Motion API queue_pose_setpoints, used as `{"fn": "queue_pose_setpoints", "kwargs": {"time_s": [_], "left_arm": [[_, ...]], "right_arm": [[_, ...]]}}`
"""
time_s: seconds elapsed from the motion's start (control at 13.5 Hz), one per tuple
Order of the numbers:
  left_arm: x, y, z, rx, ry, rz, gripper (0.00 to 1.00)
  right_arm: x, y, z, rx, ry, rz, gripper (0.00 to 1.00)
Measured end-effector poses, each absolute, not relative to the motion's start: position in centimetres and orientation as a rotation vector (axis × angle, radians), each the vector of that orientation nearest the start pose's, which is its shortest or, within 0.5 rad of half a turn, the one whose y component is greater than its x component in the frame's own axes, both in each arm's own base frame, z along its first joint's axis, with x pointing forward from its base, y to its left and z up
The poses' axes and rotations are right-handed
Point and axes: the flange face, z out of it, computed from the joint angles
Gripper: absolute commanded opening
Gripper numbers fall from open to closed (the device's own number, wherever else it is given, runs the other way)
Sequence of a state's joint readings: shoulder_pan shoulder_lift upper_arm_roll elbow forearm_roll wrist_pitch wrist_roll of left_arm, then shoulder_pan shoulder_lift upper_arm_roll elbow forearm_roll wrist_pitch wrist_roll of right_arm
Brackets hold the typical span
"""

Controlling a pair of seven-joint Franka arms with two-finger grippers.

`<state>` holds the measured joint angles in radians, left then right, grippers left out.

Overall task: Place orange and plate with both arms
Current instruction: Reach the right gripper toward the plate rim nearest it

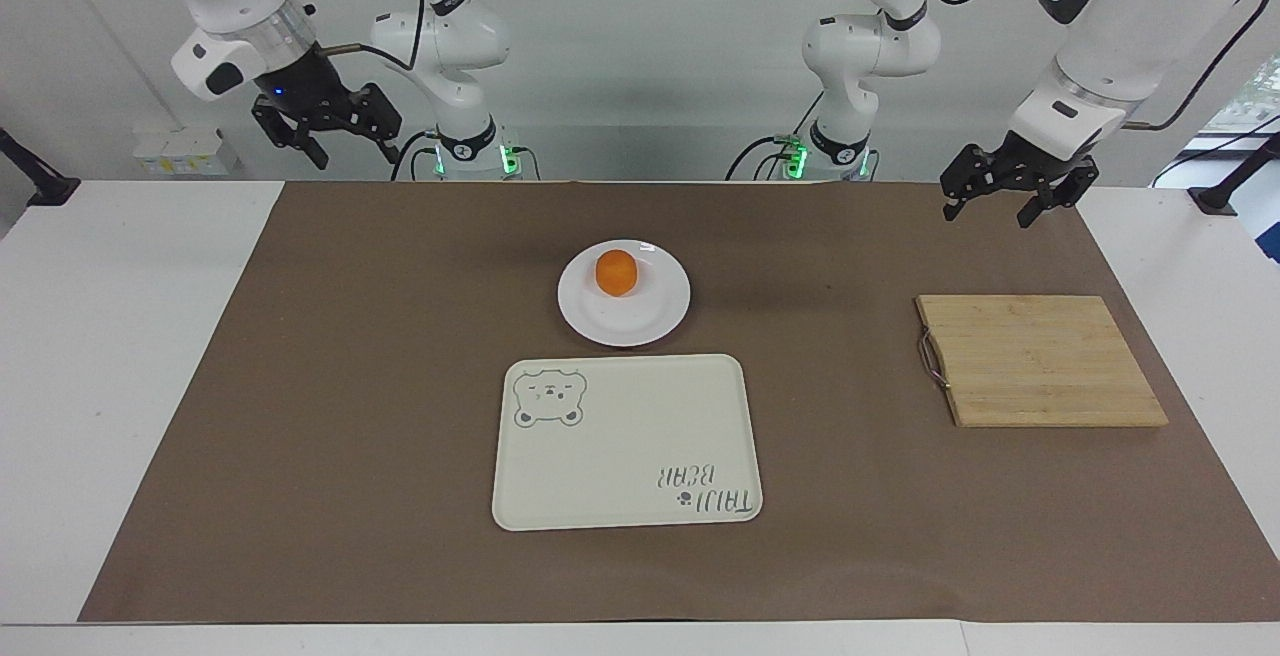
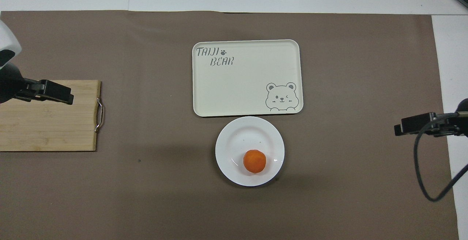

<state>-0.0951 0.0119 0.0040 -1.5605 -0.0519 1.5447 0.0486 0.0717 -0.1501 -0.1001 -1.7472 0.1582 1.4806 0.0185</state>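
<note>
Surface [image 1: 130, 386]: white, smooth, mostly covered by a matte brown paper sheet [image 1: 350, 436] with straight edges; white margins show at both ends and along the edge farthest from the robots. Tray [image 1: 627, 441]: cream rectangle, rounded corners, low raised rim, bear drawing and "TAIJI BEAR" lettering, lying flat near the sheet's middle. Cutting board [image 1: 1040, 360]: pale bamboo strips, rectangular, metal loop handle on the edge facing the tray, flat toward the left arm's end, well apart from the tray with bare sheet between. Plate [image 1: 624, 311]: round, glossy white, shallow rim, nearer to the robots than the tray; its rim lies just beside the tray's edge, contact cannot be told. Orange [image 1: 616, 272]: small, round, bright, dull-skinned, on the plate, off-centre toward the robots. Wide bare sheet surrounds plate and tray on the other sides. Left hand [image 1: 1007, 197]: black, two fingers spread apart, empty, raised over the cutting board. Right hand [image 1: 327, 128]: black, fingers spread apart, empty, high over the sheet toward the right arm's end, well apart from the plate.
</note>
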Motion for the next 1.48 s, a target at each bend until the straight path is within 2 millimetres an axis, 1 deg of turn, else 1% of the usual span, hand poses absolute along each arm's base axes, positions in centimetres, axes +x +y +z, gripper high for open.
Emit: {"fn": "queue_pose_setpoints", "kwargs": {"time_s": [0.15, 0.22, 0.3, 0.45, 0.67, 0.74, 0.89, 1.11, 1.48], "left_arm": [[55.3, -5.6, 62.1, -3.185, 0.224, 0.046, 1.00], [55.3, -5.6, 62.1, -3.185, 0.224, 0.046, 1.00], [55.3, -5.6, 62.1, -3.185, 0.224, 0.046, 1.00], [55.3, -5.6, 62.1, -3.185, 0.224, 0.046, 1.00], [55.3, -5.6, 62.1, -3.185, 0.224, 0.046, 1.00], [55.3, -5.6, 62.1, -3.185, 0.224, 0.046, 1.00], [55.3, -5.6, 62.1, -3.185, 0.224, 0.046, 1.00], [55.3, -5.6, 62.1, -3.185, 0.224, 0.047, 1.00], [55.3, -5.6, 62.1, -3.185, 0.224, 0.047, 1.00]], "right_arm": [[49.0, 1.8, 57.9, -2.901, 0.041, 0.248, 1.00], [48.6, 2.8, 56.4, -2.865, 0.031, 0.279, 1.00], [48.3, 3.4, 55.0, -2.845, 0.016, 0.300, 1.00], [48.1, 3.7, 51.9, -2.807, -0.043, 0.294, 1.00], [47.9, 3.8, 46.2, -2.768, -0.118, 0.271, 1.00], [48.0, 3.8, 44.2, -2.757, -0.136, 0.274, 1.00], [48.3, 4.2, 41.1, -2.749, -0.145, 0.278, 1.00], [47.9, 6.4, 37.0, -2.694, -0.138, 0.271, 1.00], [47.0, 10.0, 28.9, -2.509, -0.082, 0.282, 1.00]]}}
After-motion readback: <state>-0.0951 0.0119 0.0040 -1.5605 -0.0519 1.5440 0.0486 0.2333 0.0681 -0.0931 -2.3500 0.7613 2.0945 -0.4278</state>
